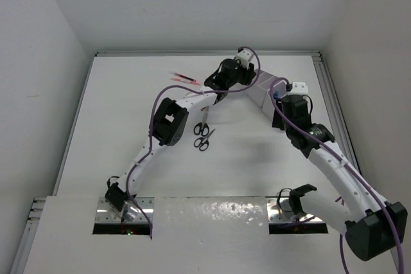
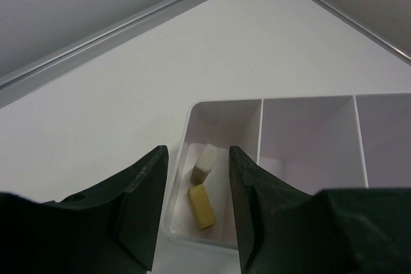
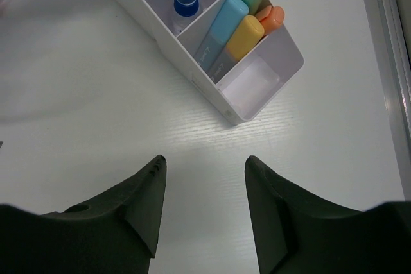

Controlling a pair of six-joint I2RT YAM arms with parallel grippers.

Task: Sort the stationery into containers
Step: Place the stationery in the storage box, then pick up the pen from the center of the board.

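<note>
My left gripper [image 2: 198, 153] hangs open over the end compartment of the white organiser [image 2: 308, 104], with nothing between its fingers. Two erasers lie in that compartment below it: a pale one [image 2: 205, 162] and a yellow one [image 2: 201, 206]. My right gripper [image 3: 204, 162] stands open over bare table, just short of the organiser's low end [image 3: 231, 110]. A blue-capped bottle [image 3: 185, 1] and pastel highlighters [image 3: 243, 36] stand in its compartments. From above, two black-handled scissors [image 1: 203, 134] and red pens [image 1: 183, 78] lie on the table left of the organiser [image 1: 262, 91].
The table's raised rim runs along the far side [image 2: 128, 27] and the right side [image 3: 385, 62], with walls close behind. The organiser's two neighbouring compartments [image 2: 308, 139] hold nothing that shows. The left arm's elbow [image 1: 170, 120] sits beside the scissors.
</note>
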